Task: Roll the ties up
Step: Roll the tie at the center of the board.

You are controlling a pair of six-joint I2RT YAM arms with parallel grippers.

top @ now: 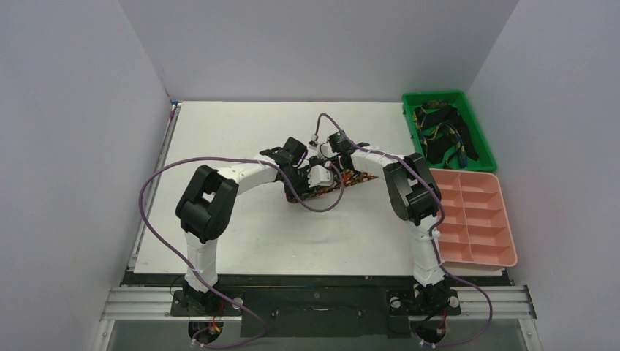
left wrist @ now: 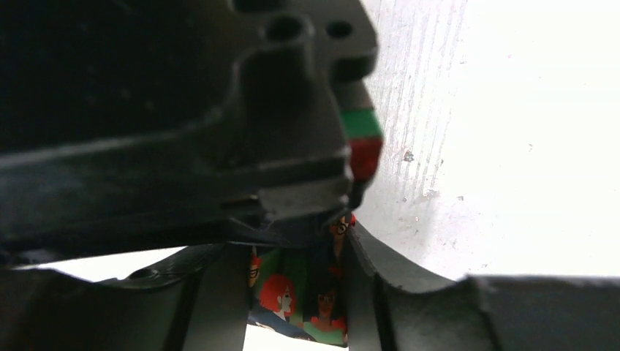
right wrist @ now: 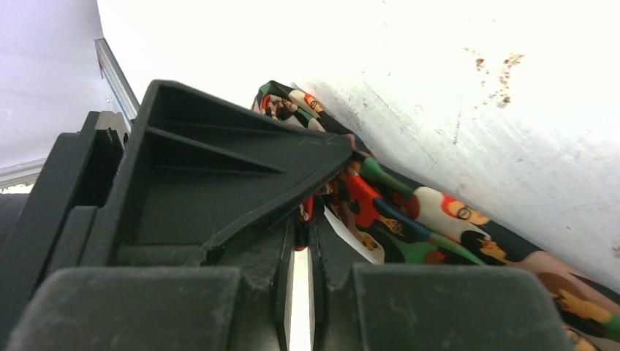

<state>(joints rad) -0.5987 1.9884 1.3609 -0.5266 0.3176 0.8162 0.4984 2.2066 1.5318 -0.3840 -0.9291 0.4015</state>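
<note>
Red-printed tie (top: 351, 178), mid-table, apparently mid-roll. Right gripper (right wrist: 298, 241) has its jaws closed on the fabric. Left gripper (left wrist: 296, 292) straddles it; whether it clamps cannot be told. The next move likely needs even winding. Cable (top: 322, 207) droops across. Spare ties (top: 442, 135) fill the bin (top: 409, 102), next to the tray (top: 504, 183).

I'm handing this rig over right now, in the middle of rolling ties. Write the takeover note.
Right gripper: shut on the printed tie at the middle of the table.
Left gripper: fingers on either side of the same tie; grip unclear.
Other ties: loose in the green bin, far right.
Pink tray: no roll visible in its compartments.
Done: printed tie bunched at the grippers, roll unfinished.
Left: finish this roll, then the bin's ties.
</note>
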